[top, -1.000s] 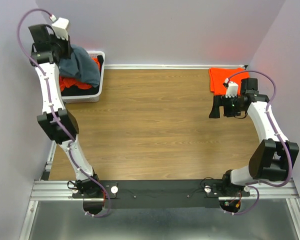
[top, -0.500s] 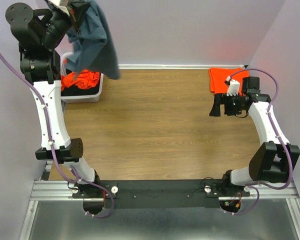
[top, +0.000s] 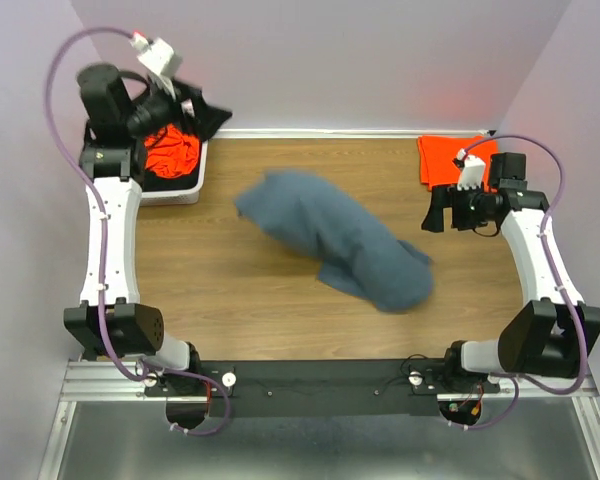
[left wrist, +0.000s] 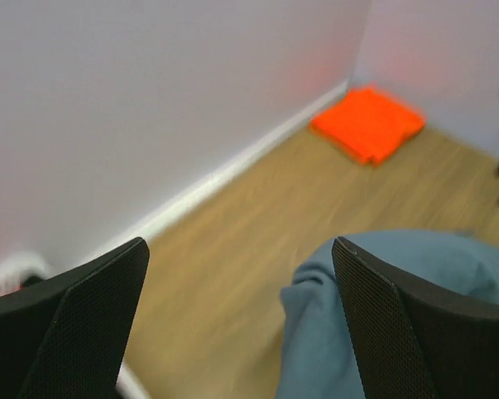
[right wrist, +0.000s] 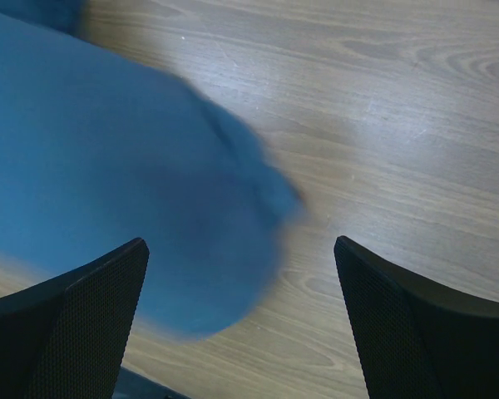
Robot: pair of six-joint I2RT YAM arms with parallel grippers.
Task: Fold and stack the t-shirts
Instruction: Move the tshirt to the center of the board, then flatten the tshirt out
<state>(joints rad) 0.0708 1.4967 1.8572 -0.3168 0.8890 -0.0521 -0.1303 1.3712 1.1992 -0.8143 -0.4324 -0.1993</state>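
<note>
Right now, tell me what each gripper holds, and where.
Nothing. Left gripper and right gripper are open; the blue shirt is free of both.

Your left arm [top: 105, 230] stands tall along the left edge of the table [top: 200, 290], with its wrist bent over the table's far left corner. The left gripper [top: 212, 118] points out toward the table's middle, its jaws spread wide with nothing between them. Your right arm [top: 542, 260] runs up the table's right edge and bends inward, holding the right gripper [top: 435, 215] low above the table's right side, fingers wide apart and empty.
</note>
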